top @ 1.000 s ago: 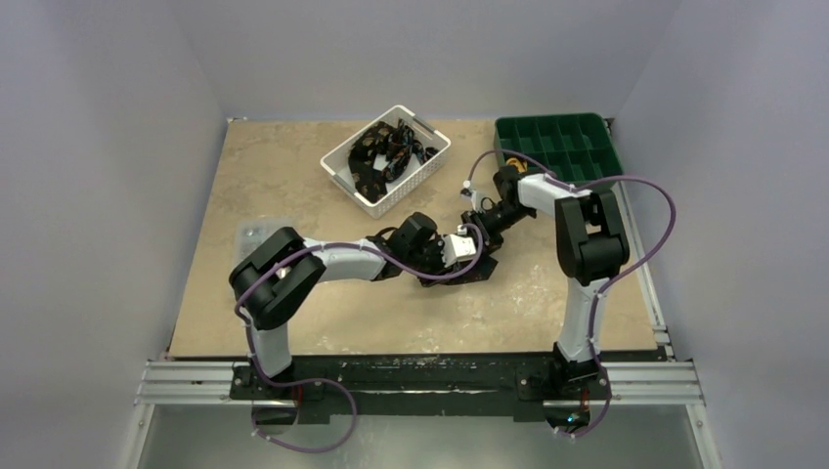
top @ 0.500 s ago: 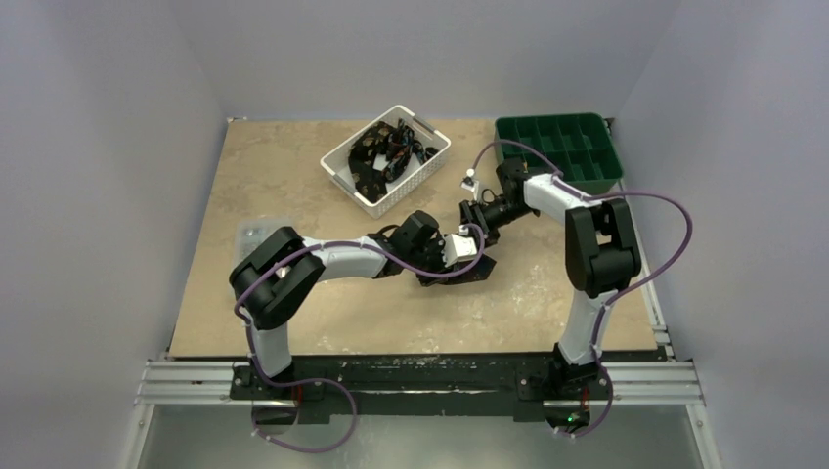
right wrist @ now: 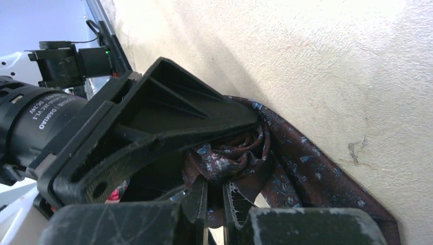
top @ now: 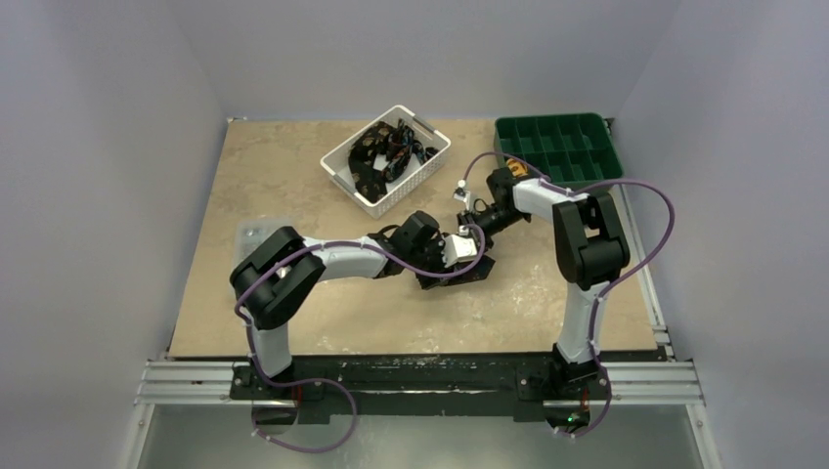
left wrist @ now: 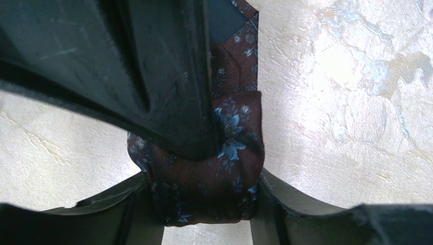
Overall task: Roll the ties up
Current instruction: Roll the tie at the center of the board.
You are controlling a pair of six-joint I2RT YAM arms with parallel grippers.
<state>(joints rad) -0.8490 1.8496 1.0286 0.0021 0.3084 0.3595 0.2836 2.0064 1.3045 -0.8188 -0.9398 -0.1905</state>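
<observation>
One tie [left wrist: 204,178], dark brown with pale blue marks, is partly rolled at the table's middle. The roll sits between the fingers of my left gripper [left wrist: 204,204], which touch it on both sides. The unrolled end of this tie [right wrist: 327,184] lies flat on the table. My right gripper [right wrist: 214,196] meets the roll from the far side, with its jaws pinched on a fold at the roll's core. In the top view the left gripper [top: 458,256] and right gripper [top: 471,231] are tip to tip over the tie [top: 452,277]. More ties [top: 383,151] lie tangled in a basket.
The white basket [top: 430,164] stands at the back centre. A green divided tray [top: 557,147] sits at the back right corner. A pale flat object [top: 256,231] lies by the table's left edge. Purple cables loop off both arms.
My right gripper's jaws have shut on the fold of the tie. The right arm's elbow swung out to the right and came back. The left arm has barely moved.
</observation>
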